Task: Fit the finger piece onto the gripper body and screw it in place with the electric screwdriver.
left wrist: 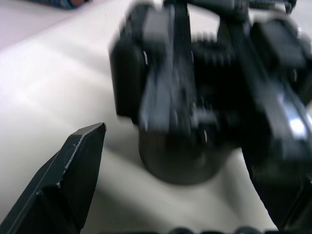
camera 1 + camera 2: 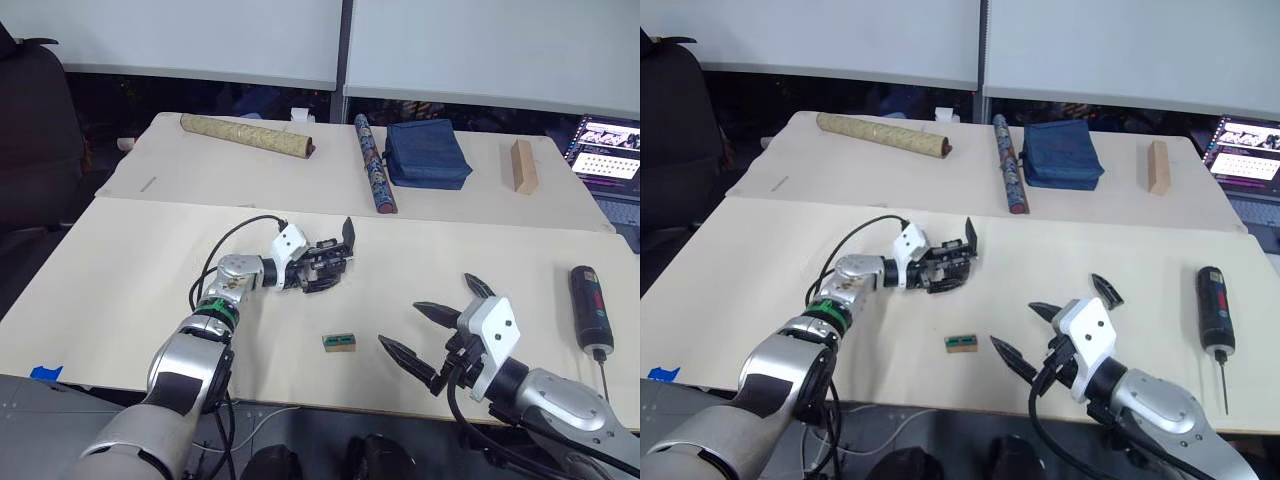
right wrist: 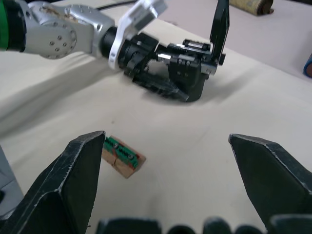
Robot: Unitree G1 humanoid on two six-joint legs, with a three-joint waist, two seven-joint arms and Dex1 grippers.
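Note:
The gripper body [image 3: 187, 66] stands on its round base on the near table, left of centre. My left gripper [image 2: 340, 255] is open around it: one finger rises beside it, the other lies low at its front, with a gap showing in the left wrist view. My right gripper [image 2: 398, 322] hovers open over the front right of the table, nothing between its fingers. The finger piece [image 2: 478, 286], a small black wedge, lies on the table just behind that gripper. At the table's right end, beyond the right gripper, lies the electric screwdriver [image 2: 590, 305], bit toward me.
A small wooden block with a green strip [image 2: 339, 343] lies between the grippers near the front edge. On the far table are a tan rolled tube [image 2: 245, 135], a patterned tube [image 2: 375, 165], a blue pouch [image 2: 428, 153] and a wooden block [image 2: 523, 165]. A laptop [image 2: 605, 150] sits far right.

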